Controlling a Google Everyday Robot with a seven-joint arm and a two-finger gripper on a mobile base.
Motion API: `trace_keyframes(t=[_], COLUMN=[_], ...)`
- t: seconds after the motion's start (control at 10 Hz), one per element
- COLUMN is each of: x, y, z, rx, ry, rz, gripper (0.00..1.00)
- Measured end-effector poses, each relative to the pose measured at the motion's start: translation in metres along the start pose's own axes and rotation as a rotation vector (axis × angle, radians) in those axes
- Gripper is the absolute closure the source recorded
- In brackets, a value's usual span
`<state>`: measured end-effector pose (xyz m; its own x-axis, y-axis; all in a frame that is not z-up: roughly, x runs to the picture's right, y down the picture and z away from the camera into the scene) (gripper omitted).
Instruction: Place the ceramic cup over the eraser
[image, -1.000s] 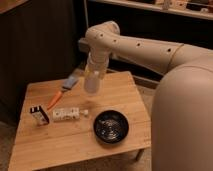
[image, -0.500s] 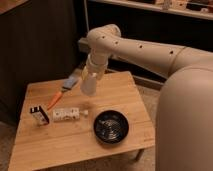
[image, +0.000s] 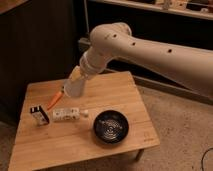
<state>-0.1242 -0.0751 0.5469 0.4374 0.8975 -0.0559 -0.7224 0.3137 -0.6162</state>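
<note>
- The eraser (image: 39, 114) sits on the bench (image: 107, 92), down and to the left of the claw. It's uncovered and hasn't budged.
- The orange-handled tool (image: 54, 101) lies just lower-left of the claw, between it and the eraser.
- The claw (image: 76, 84) is clamped on the ceramic cup (image: 73, 91), carried in the air. In the last second it swung left and rose higher — so I'd say it's closing in, but it isn't above the eraser yet.
- The white block (image: 66, 114) is below the claw, and the black bowl (image: 111, 127) is well off to its lower right — both untouched.
</note>
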Motion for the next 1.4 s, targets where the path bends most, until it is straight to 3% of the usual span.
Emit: trace_keyframes(t=[0.3,0.4,0.7,0.9,1.0,1.4], x=[-0.041,-0.059,-0.087,-0.089,-0.087,-0.079], y=[0.047,0.073,0.116,0.123,0.125,0.128], z=[-0.006,0.002,0.033,0.056,0.08,0.122], rx=[-0.02,-0.019,0.006,0.032,0.048,0.04], ry=[-0.035,-0.048,-0.045,-0.009,0.027,0.066], rz=[-0.148,-0.226,-0.378,-0.413,-0.432,-0.456], gripper=[1.0,1.0,1.0,1.0,1.0,1.0])
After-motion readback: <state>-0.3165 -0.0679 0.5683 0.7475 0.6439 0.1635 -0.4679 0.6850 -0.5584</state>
